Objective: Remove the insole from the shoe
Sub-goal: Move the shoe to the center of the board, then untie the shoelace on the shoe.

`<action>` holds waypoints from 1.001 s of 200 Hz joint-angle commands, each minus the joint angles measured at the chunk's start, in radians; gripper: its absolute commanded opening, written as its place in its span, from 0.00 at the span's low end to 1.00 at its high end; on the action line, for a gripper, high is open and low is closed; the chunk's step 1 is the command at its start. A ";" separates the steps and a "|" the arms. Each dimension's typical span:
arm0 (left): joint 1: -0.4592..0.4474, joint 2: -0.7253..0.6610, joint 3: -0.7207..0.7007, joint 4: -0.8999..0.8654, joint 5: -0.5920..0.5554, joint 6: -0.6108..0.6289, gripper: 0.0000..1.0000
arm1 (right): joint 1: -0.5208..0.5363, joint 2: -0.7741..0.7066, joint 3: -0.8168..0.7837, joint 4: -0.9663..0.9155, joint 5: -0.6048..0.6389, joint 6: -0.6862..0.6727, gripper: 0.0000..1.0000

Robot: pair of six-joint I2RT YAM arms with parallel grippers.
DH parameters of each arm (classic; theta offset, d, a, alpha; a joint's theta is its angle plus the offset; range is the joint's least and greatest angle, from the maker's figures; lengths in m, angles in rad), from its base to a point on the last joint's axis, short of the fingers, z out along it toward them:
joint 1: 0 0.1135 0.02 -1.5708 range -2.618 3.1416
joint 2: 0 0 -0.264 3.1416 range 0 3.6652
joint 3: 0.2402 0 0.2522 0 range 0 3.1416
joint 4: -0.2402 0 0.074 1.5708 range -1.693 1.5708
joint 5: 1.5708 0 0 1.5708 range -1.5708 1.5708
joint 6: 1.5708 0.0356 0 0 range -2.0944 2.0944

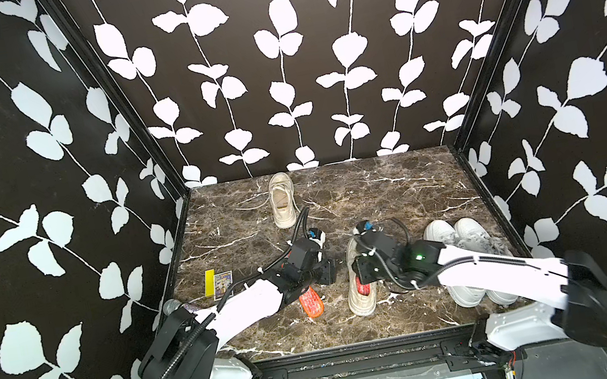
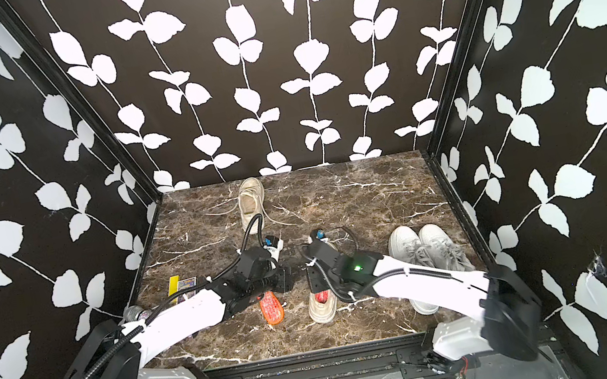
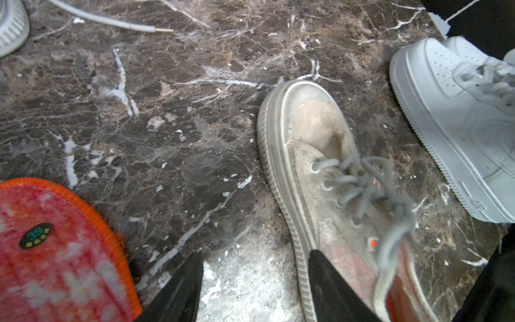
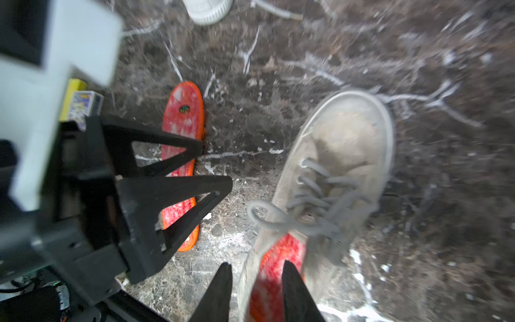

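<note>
Far left, at 9 o'clock on the dark marbled table [image 1: 399,190], a yellow card [image 1: 210,283] and a small printed box [image 1: 224,283] sit idle. Next along, the left tool [image 4: 216,163] hovers with its jaws spread and nothing between them. It is right above a loose orange-edged red fleecy insole [image 1: 310,302] lying flat on the table at about 7 o'clock. That one is out already, by the look of it.

Now the centre: the worn beige lace-up canvas shoe [image 1: 362,306] points its toe to 12 o'clock and its heel to 6, just at 3 o'clock of the loose insole. Inside it a second red fleecy insole [image 4: 276,251] shows through the opening, heel part only; the grey laces [image 4: 315,200] cover the rest. The right tool [image 4: 257,267] is hovering well above the shoe with its jaws part-spread. Both fingers are above the shoe, with neither its side wall nor the insole's edge in the gap. I see no pinch on either, though the view is blurred.

Handling call: this insole looks thin, light and floppy, and its pile should give good friction, so it ought to bend rather than fight. The best hold is its exposed heel edge, peeled up toward 6 o'clock. The shoe looks light too and may ride up with it; the left tool, at its 9 o'clock, could pin it down.

Far right, a pair of white leather sneakers [image 1: 467,242] stands just beside the shoe, under the right arm.
</note>
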 commanded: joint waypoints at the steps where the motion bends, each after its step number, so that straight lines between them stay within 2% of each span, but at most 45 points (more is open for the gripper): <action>1: -0.055 -0.063 -0.022 -0.017 -0.034 0.052 0.61 | 0.001 -0.069 -0.066 -0.045 0.094 -0.026 0.32; 42: -0.099 -0.082 -0.046 0.029 -0.016 0.054 0.58 | -0.027 -0.124 -0.129 -0.065 0.114 0.009 0.32; 113: -0.139 0.009 -0.007 0.091 0.027 0.044 0.55 | -0.040 -0.112 -0.211 0.036 0.082 0.086 0.27; 200: -0.163 0.089 0.021 0.122 0.049 0.020 0.57 | -0.051 -0.043 -0.188 0.079 0.064 0.027 0.27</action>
